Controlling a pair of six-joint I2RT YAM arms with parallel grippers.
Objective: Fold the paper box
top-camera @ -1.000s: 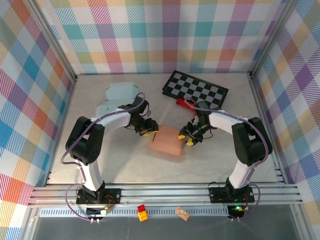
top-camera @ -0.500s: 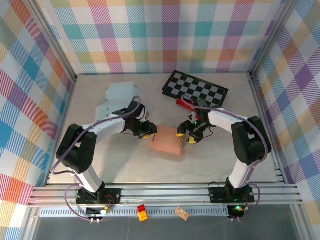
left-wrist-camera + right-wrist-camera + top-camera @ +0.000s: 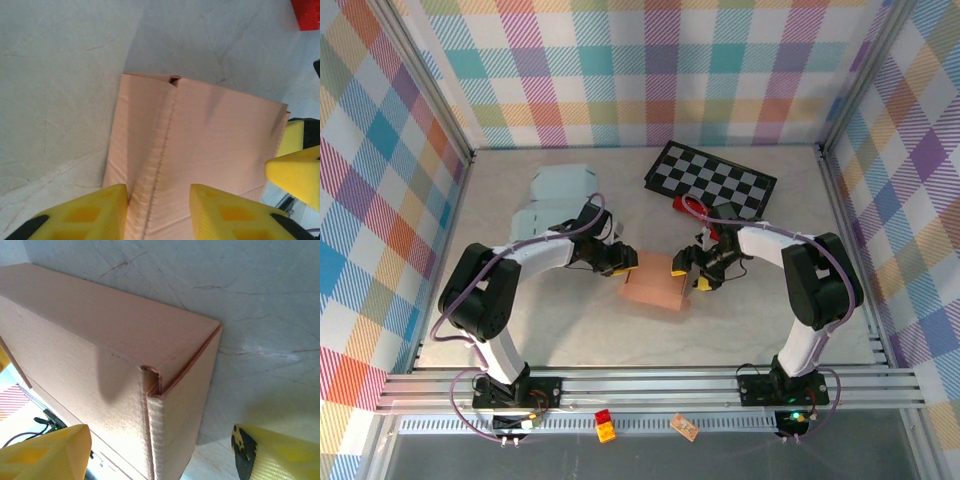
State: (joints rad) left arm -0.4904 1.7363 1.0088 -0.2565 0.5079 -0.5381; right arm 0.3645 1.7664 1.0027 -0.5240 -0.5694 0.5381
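The salmon paper box lies closed in the middle of the table. At its left end is my left gripper. In the left wrist view this gripper is open, and its yellow fingers straddle a creased seam running along the box. My right gripper is at the box's right end. In the right wrist view it is open wide around a corner of the box, where a small gap shows at the tucked flap. Nothing is clamped.
A black-and-white checkered mat lies at the back right, with a red object at its near edge. Pale blue folded boxes sit at the back left. A small red-and-yellow brick rests on the front rail.
The left arm's elbow swung outward and partly back. Both grippers stayed at the box's ends, and the box stayed practically where it was.
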